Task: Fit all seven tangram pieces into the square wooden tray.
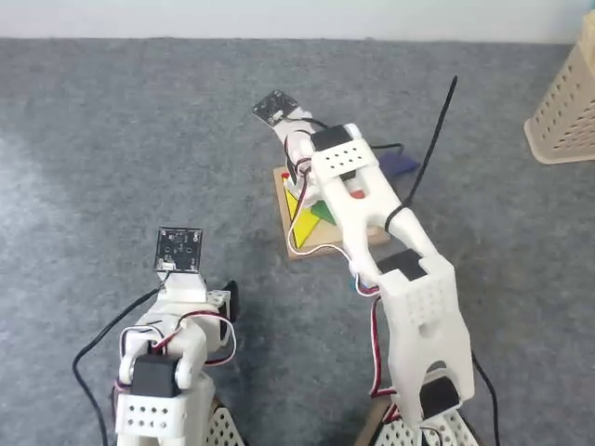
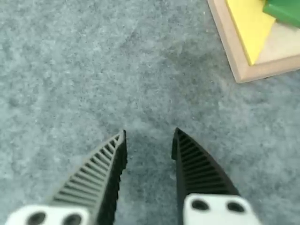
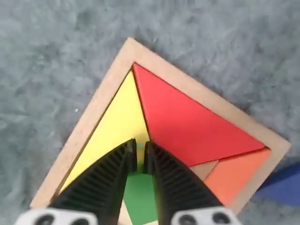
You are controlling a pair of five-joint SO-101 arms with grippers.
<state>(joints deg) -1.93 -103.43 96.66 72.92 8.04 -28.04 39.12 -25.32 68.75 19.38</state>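
At the lower left of the high view, the left end effector (image 1: 230,299) hangs spread and empty over the grey desk (image 1: 112,139), well apart from the square wooden tray (image 1: 311,249) at mid-frame. The right end effector (image 3: 139,143) is the nearer one, directly over the tray. Its fingers are pressed almost together on the green piece (image 3: 139,197), where the yellow piece (image 3: 117,126) meets the red piece (image 3: 183,117). An orange piece (image 3: 232,176) fills one corner. A blue piece (image 1: 400,165) lies just outside the tray's right side, partly behind that arm. A basket (image 1: 567,102) stands clear at the upper right.
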